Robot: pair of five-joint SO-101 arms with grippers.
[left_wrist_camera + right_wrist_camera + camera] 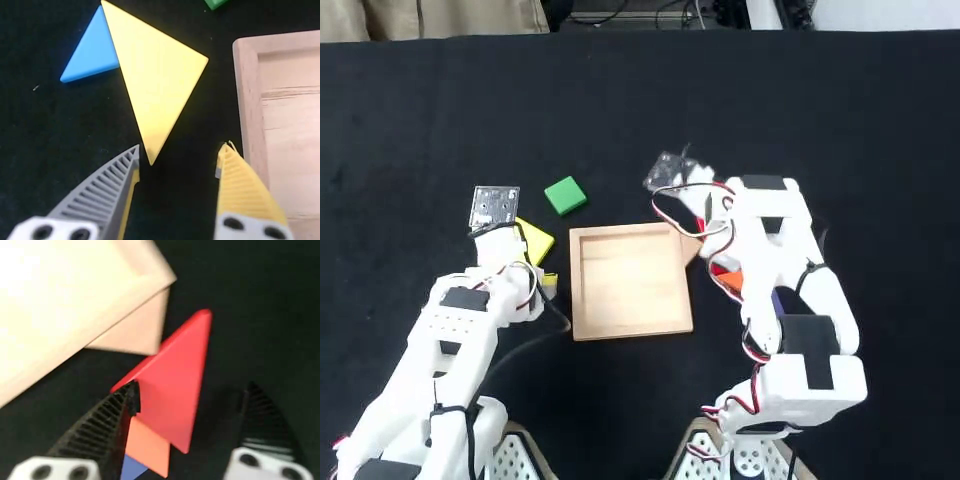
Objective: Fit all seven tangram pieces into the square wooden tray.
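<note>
Two grippers hang low over the black table cloth, each with its fingers spread apart and holding nothing. The left gripper flanks the sharp corner of a large yellow plastic triangle, which lies flat on the cloth just beside the outer wall of the square wooden tray. A small blue plastic triangle touches the yellow triangle's edge on the side away from the tray. The right gripper flanks a red plastic triangle near the tray's opposite side, touching an orange flat piece. Farther back, a green square block lies near the tray's far left corner, apart from it.
</note>
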